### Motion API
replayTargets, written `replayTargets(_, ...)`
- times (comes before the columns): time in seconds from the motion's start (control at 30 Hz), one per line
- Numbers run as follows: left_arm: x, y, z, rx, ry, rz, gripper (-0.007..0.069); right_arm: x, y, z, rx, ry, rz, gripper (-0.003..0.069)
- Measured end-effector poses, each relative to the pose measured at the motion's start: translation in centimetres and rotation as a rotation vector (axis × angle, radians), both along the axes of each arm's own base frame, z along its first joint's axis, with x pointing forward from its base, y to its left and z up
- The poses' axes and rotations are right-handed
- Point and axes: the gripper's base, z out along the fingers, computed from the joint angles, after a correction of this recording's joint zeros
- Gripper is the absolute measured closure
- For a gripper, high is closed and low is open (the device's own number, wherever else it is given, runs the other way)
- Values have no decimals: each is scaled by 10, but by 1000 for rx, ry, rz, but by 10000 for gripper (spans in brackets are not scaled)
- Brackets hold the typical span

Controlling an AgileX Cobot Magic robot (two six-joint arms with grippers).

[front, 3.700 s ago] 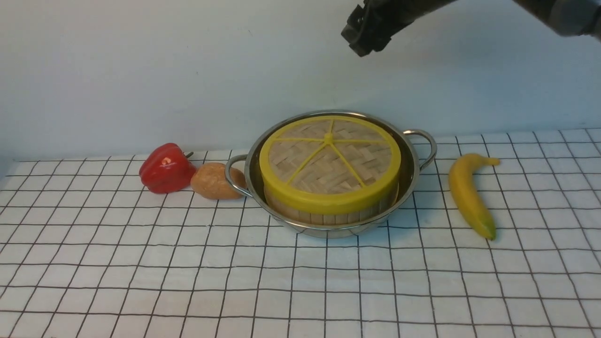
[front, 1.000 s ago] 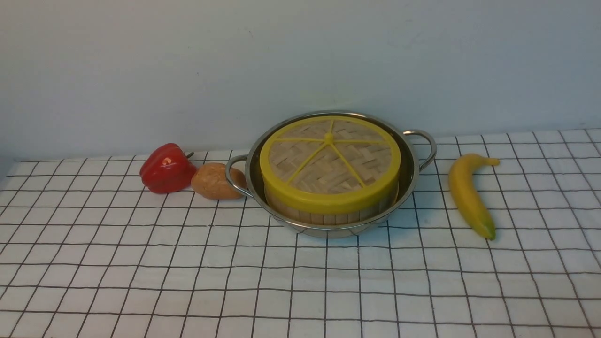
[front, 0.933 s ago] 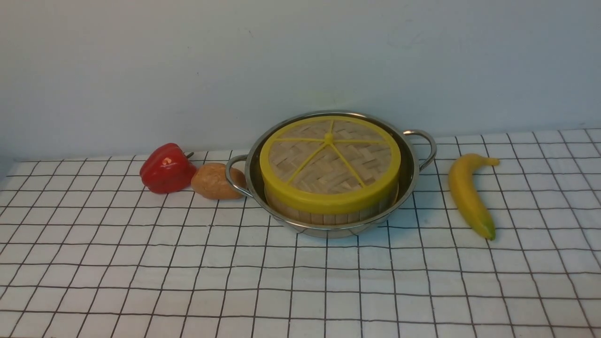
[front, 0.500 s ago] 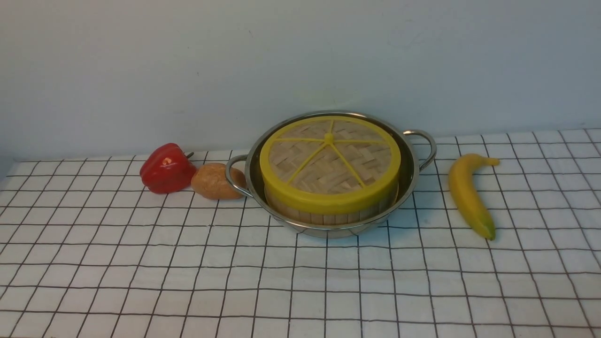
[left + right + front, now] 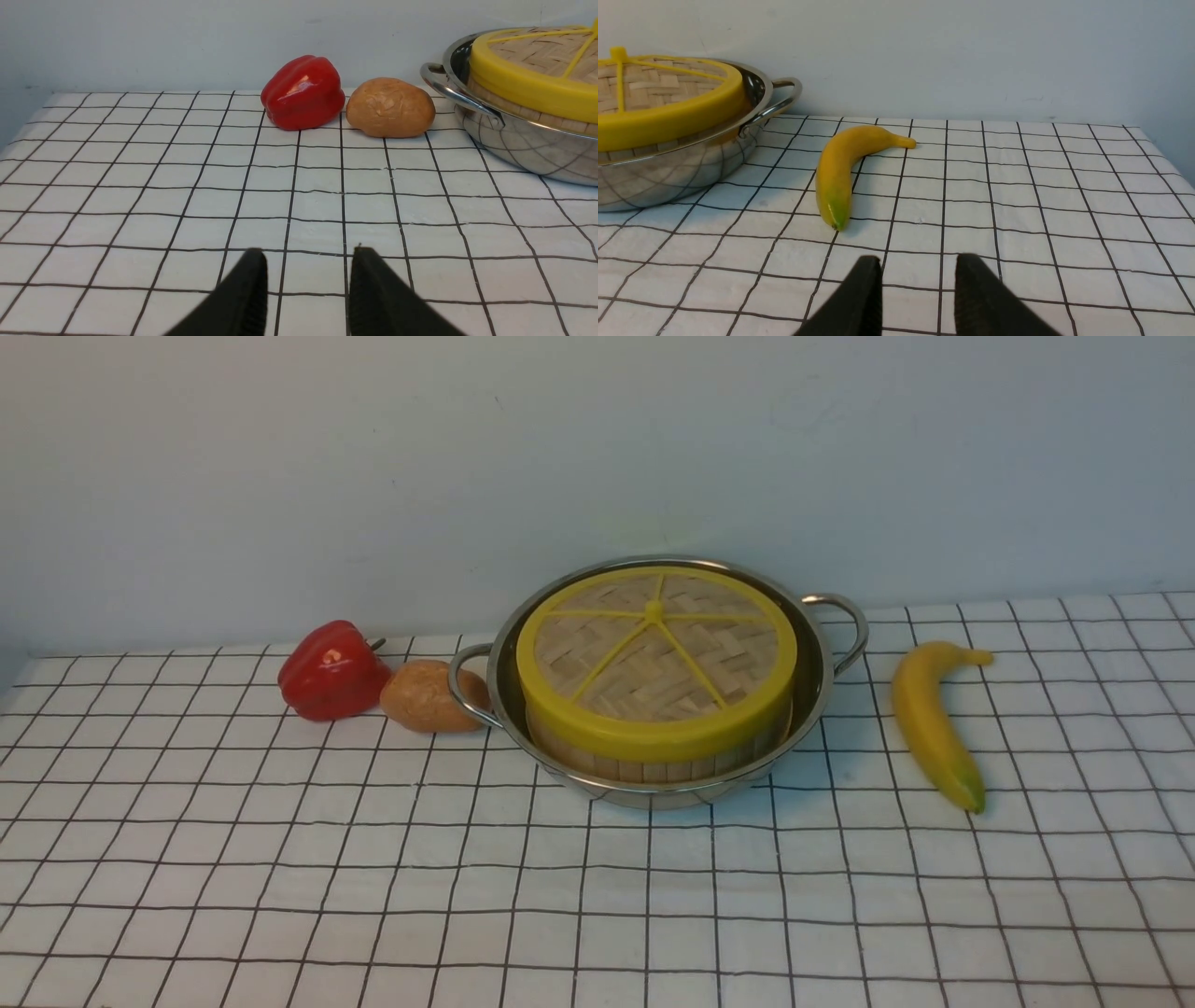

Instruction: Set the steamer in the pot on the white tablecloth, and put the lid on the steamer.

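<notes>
Three foods: you can see them lying on the white tablecloth (image 5: 597, 896) with the pot.
Red pepper (image 5: 330, 671): near the far edge, toward the left side. It is just beside the potato.
Potato (image 5: 428, 696): right of the pepper. It sits right by the pot's left handle, and you cannot tell if they touch.
Pot (image 5: 822, 695): shiny and round, near the far edge, about in the middle of the cloth.
Steamer (image 5: 653, 761): inside the pot. You only see its bamboo side under the yellow rim.
Lid (image 5: 656, 658): it sits flat on top of the steamer and covers it.
Banana (image 5: 930, 722): right of the pot, a little apart from it. Its green tip points to the near edge.
Left gripper (image 5: 308, 266): well above the bare cloth, on the near side of the pepper and potato. Its two black fingers are spread apart with nothing between them.
Right gripper (image 5: 917, 273): well above the bare cloth, on the near side of the banana. Its fingers are spread apart too, and you see only cloth in the gap.
</notes>
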Motion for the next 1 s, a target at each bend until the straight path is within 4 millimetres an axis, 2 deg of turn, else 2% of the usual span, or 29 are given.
replayTargets(1.0,0,0,0,0,0,0,382,0,0,0,3,0,0,413)
